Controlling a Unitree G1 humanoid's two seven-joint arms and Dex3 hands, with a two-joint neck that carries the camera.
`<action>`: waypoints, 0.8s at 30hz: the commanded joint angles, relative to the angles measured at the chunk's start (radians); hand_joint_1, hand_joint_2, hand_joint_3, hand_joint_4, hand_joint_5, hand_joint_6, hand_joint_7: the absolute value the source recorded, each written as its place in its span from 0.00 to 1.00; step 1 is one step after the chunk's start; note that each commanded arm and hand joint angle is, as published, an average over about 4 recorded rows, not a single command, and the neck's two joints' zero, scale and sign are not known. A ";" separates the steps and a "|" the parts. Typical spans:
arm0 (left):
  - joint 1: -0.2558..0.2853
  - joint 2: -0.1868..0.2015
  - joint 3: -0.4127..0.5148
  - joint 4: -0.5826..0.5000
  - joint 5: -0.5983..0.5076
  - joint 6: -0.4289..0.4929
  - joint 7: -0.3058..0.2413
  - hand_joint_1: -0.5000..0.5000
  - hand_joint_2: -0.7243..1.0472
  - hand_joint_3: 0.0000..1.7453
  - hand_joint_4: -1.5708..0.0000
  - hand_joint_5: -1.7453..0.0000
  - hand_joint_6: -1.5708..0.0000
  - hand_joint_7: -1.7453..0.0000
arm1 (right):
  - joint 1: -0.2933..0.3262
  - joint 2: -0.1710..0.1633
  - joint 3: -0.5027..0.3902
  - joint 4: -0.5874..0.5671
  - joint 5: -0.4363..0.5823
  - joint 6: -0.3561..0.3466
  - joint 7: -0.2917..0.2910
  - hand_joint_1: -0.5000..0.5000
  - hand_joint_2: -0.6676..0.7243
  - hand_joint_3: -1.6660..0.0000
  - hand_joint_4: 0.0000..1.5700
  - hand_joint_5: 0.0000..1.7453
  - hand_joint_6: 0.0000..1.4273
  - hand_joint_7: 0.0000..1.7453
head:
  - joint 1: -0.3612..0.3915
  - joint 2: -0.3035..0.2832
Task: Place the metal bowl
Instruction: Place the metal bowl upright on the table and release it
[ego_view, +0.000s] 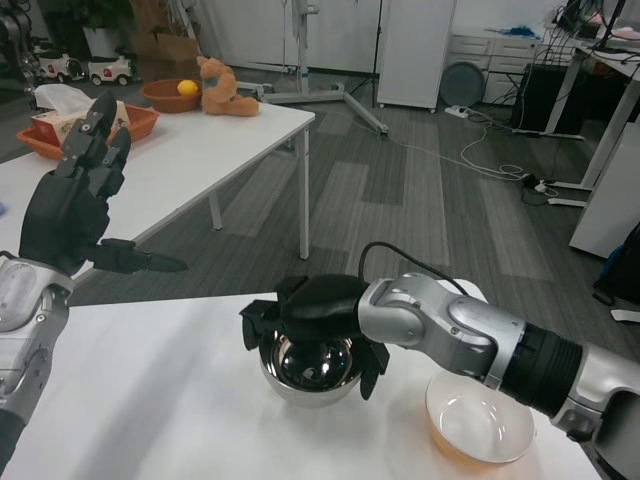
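Note:
The shiny metal bowl (312, 370) stands upright on the white table (150, 400), near its far edge. My right hand (318, 312) lies over the bowl's top with its black fingers draped down around the rim on both sides, gripping it. The bowl's far rim is hidden under that hand. My left hand (78, 195) is raised well above the table at the left, fingers apart and pointing up, thumb stuck out to the right, holding nothing.
A white bowl with an orange underside (479, 420) sits just right of the metal bowl, under my right forearm. Behind stands a second white table (220, 140) with an orange tray, a bowl with a yellow fruit and a plush bear. Cables run across the floor.

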 joint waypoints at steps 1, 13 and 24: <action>0.012 0.002 0.002 -0.006 -0.016 -0.008 0.000 0.00 0.50 0.00 1.00 1.00 1.00 1.00 | -0.014 0.022 0.042 0.044 -0.034 -0.035 -0.001 0.17 0.05 0.05 0.73 0.94 0.94 0.80 | 0.007 -0.015; 0.021 0.003 -0.001 -0.007 -0.025 -0.014 0.001 0.00 0.50 0.00 1.00 1.00 1.00 1.00 | -0.015 0.059 0.097 0.149 -0.135 -0.106 -0.076 0.17 0.05 0.05 0.68 0.94 0.89 0.84 | 0.028 -0.037; 0.017 0.004 -0.001 0.000 -0.026 -0.014 0.001 0.00 0.50 0.00 1.00 1.00 1.00 1.00 | 0.004 0.055 0.068 0.147 -0.121 -0.120 -0.092 0.08 0.20 0.05 0.08 0.29 0.03 0.49 | 0.034 -0.061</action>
